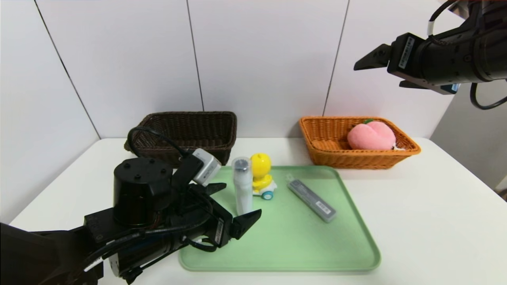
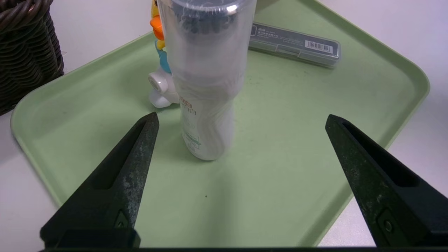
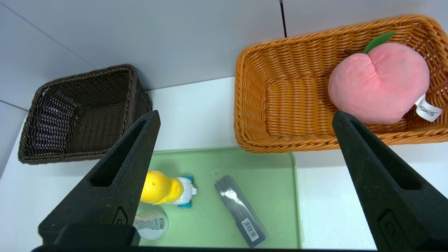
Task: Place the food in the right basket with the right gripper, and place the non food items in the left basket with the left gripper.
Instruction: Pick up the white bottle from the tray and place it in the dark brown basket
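Note:
The pink plush peach (image 1: 371,135) (image 3: 378,82) lies in the orange-tan right basket (image 1: 328,158) (image 3: 252,105). The dark brown left basket (image 1: 186,130) (image 3: 80,119) holds nothing. On the green tray (image 1: 301,245) the white bottle (image 1: 243,186) (image 2: 206,87) stands upright, with the yellow duck toy (image 1: 262,172) (image 3: 164,189) just behind it and the grey case (image 1: 311,200) (image 2: 294,43) lying flat to the right. My left gripper (image 1: 243,198) (image 2: 241,117) is open and low over the tray, just short of the bottle, which stands nearer one finger. My right gripper (image 1: 376,75) (image 3: 245,113) hangs open and empty, high near the orange basket.
The tray (image 2: 280,175) sits mid-table in front of both baskets, which stand against the white wall. White tabletop shows to the right of the tray and in front of the orange basket. The dark basket's corner (image 2: 21,52) is close beside the tray's edge.

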